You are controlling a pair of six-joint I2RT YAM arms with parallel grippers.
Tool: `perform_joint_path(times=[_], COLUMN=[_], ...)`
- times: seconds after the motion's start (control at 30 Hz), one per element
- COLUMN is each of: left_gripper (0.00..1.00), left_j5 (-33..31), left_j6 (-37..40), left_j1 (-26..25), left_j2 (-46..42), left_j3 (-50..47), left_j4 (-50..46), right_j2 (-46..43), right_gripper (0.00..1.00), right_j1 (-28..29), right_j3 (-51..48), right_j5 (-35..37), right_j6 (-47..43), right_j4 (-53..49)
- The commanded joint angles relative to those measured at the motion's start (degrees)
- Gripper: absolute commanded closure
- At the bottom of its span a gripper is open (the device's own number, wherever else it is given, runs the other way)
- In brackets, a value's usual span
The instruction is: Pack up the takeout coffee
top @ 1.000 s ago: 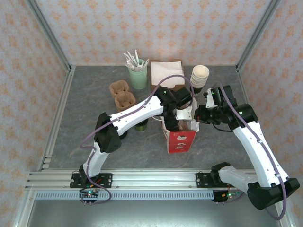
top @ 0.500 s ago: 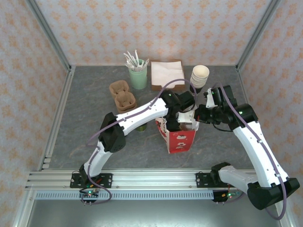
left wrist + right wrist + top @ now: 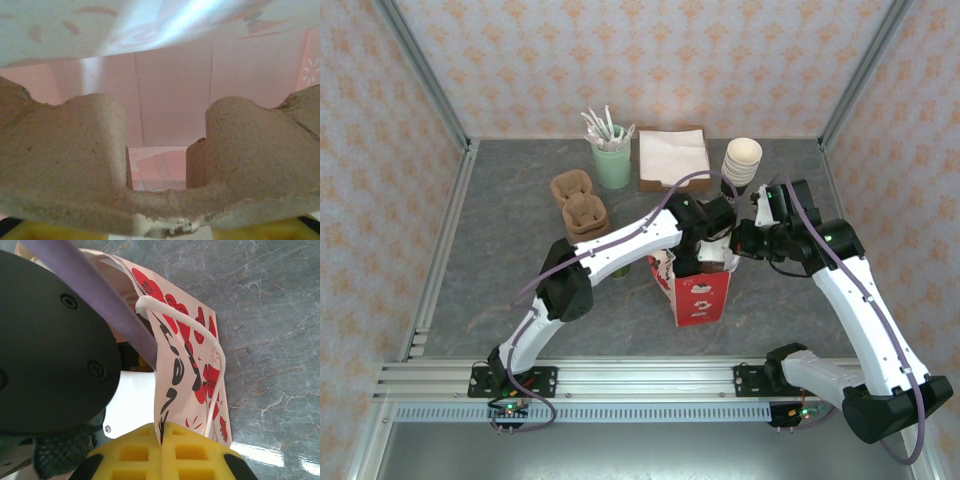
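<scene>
The red-and-white paper bag [image 3: 702, 295] stands upright at the table's middle. My left gripper [image 3: 167, 232] reaches down into its mouth. A brown pulp cup carrier [image 3: 165, 195] lies right across the jaws, which stand apart, with the bag's pink inside behind it. Whether they still pinch the carrier is unclear. My right gripper [image 3: 162, 436] is shut on the bag's printed top edge [image 3: 172, 390] beside its white cord handle, at the bag's right side [image 3: 738, 248]. The takeout coffee [image 3: 618, 269], a dark olive cup, peeks out from under my left arm, left of the bag.
Two more pulp carriers [image 3: 580, 203] lie at the back left. Behind them are a mint-green cup of white utensils [image 3: 612, 162], a napkin box [image 3: 673, 157] and a stack of cream cups [image 3: 741, 162]. Metal rails edge the table.
My left arm has reached deeper into the bag with the carrier. The bag has shifted slightly. The right arm has kept still.
</scene>
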Motion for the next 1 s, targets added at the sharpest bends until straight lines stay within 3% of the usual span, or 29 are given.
perform_joint_path(times=[0.0,0.4,0.97], left_gripper=[0.41,0.13,0.07], left_j5=[-1.2,1.1,0.5], left_j6=[-1.2,-1.9,-5.8], left_j1=[-1.1,-1.1,-0.6], left_j2=[1.9,-2.7,-11.2], left_j3=[1.1,1.0,5.0], left_j4=[-0.3,0.5,-1.5], right_j2=[-0.4,-0.4,-0.7], right_gripper=[1.00,1.00,1.00], right_j1=[0.3,0.3,0.2], right_j3=[-0.5,-0.8,-1.5], right_j5=[-2.8,-2.2,0.0], right_j6=[0.4,0.3,1.2], right_j4=[3.1,2.7,1.7])
